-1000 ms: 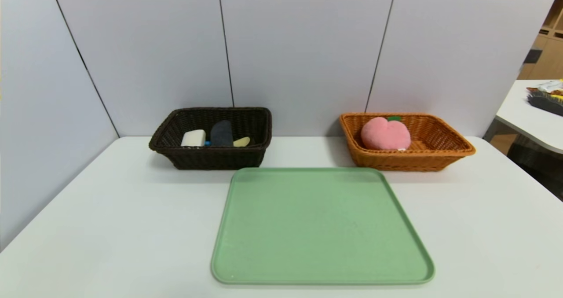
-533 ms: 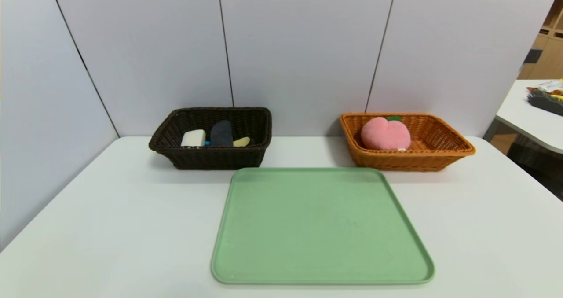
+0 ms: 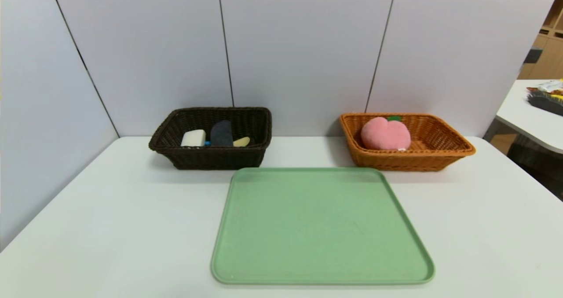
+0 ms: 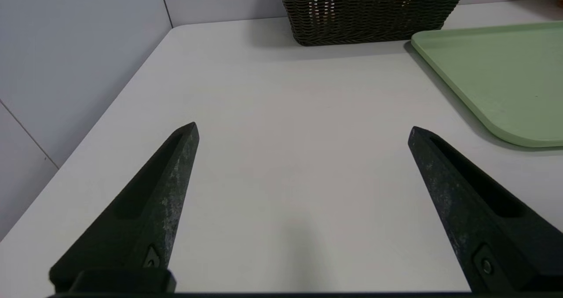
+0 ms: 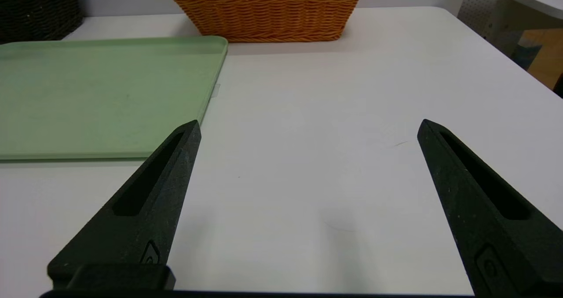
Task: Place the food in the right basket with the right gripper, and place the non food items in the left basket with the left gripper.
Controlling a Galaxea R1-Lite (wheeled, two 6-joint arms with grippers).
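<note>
From the head camera, the pink plush peach (image 3: 385, 134), soft, light and best pinched across its belly, sits in the orange wicker basket (image 3: 444, 155) far right; a white bar (image 3: 193, 138), grey cloth roll (image 3: 221, 133) and spoon (image 3: 241, 141) lie in the dark wicker basket (image 3: 211, 159) far left, beyond a smooth green tray (image 3: 321, 227). At the left wrist, the left gripper (image 4: 303, 130) hangs over the white surface (image 4: 286, 113), fingers spread wide and empty. At the right wrist, the right gripper (image 5: 309, 125) does likewise, near the tray's right edge.

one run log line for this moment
pink plush peach: in orange wicker basket | dark wicker basket: holds three items | left gripper, right gripper: open, empty
</note>
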